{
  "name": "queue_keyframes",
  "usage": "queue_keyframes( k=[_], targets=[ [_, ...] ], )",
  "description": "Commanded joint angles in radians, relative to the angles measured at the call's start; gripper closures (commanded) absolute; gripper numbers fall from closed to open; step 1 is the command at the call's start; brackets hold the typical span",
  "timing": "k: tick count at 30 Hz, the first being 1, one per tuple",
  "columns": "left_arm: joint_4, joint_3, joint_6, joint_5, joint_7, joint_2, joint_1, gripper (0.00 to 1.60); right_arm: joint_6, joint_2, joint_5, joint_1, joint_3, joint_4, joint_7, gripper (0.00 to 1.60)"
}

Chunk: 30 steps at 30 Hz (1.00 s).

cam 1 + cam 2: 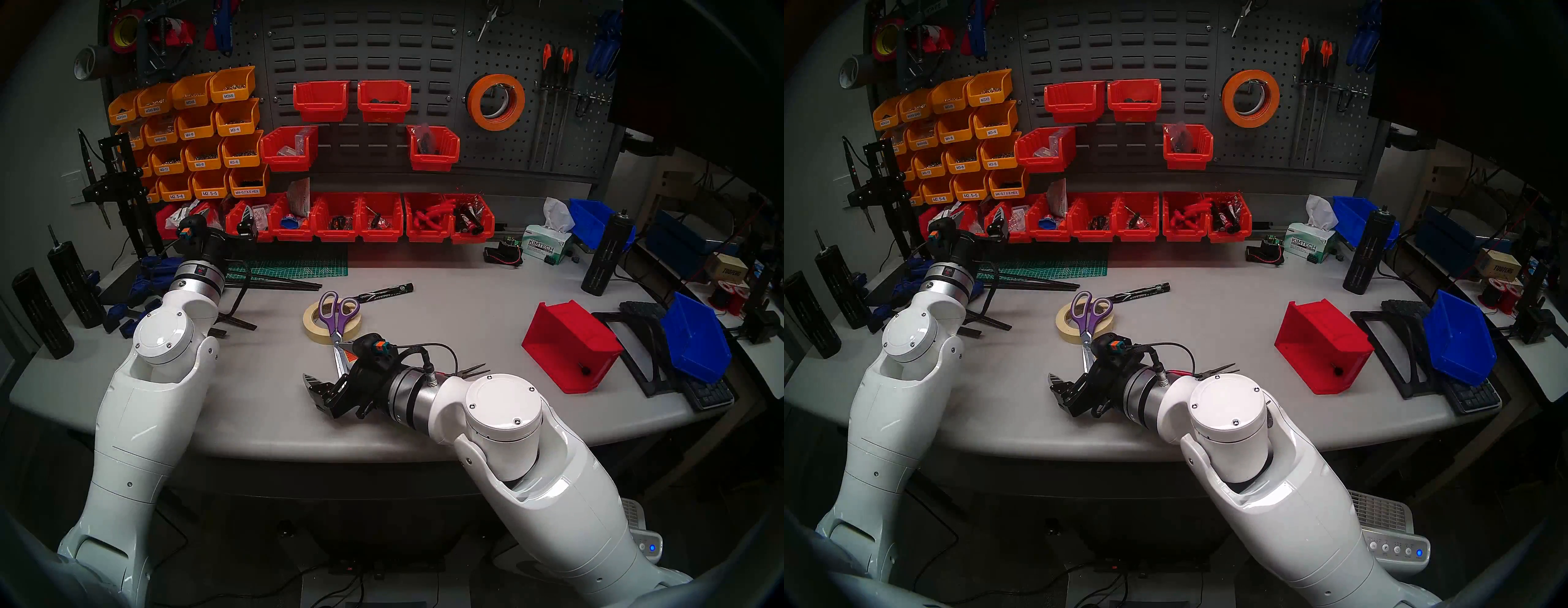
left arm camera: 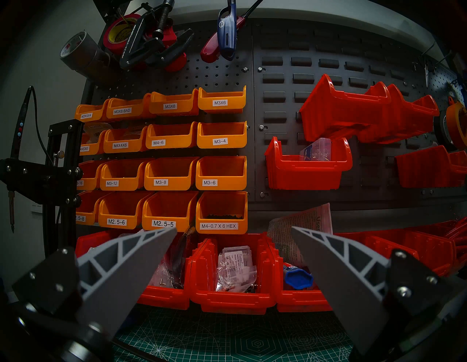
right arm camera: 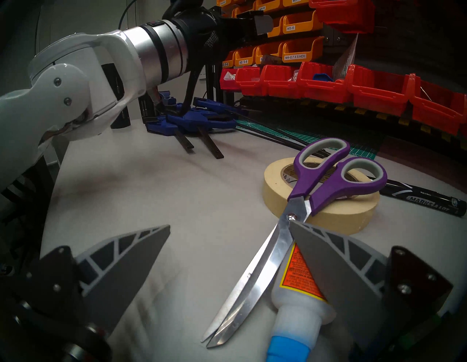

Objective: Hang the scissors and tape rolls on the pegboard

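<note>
The purple-handled scissors (image 1: 337,314) lie on the table with their handles resting on the cream tape roll (image 1: 312,329). In the right wrist view, the scissors (image 3: 318,182) and cream roll (image 3: 328,215) are just ahead. My right gripper (image 1: 314,390) is open and empty, low over the table by the blade tips; its right finger (image 3: 336,265) is over the blades and a glue bottle. The orange tape roll (image 1: 496,102) hangs on the pegboard (image 1: 551,161), with a dark roll partly hidden behind it. My left gripper (image 2: 233,228) is open and empty, facing the bins.
A glue bottle (image 3: 300,285) lies beside the blades. A black marker (image 1: 382,293) lies behind the cream roll. Needle-nose pliers (image 1: 471,371) lie behind my right wrist. A tipped red bin (image 1: 568,344) and a blue bin (image 1: 695,339) are at the right. Blue clamps (image 3: 192,121) lie at the left.
</note>
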Motion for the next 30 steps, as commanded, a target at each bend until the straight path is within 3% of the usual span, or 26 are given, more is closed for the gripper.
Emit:
queue_keyframes(
  k=[1,30],
  targets=[
    [-0.030,-0.013,-0.012,-0.002,0.002,0.001,-0.029,0.00,-0.009,0.011,-0.008,-0.013,0.003,-0.026,-0.007,0.00],
    [-0.030,-0.013,-0.012,-0.002,0.002,0.001,-0.029,0.00,-0.088,0.052,-0.097,0.007,-0.063,-0.004,-0.024,0.00]
  ],
)
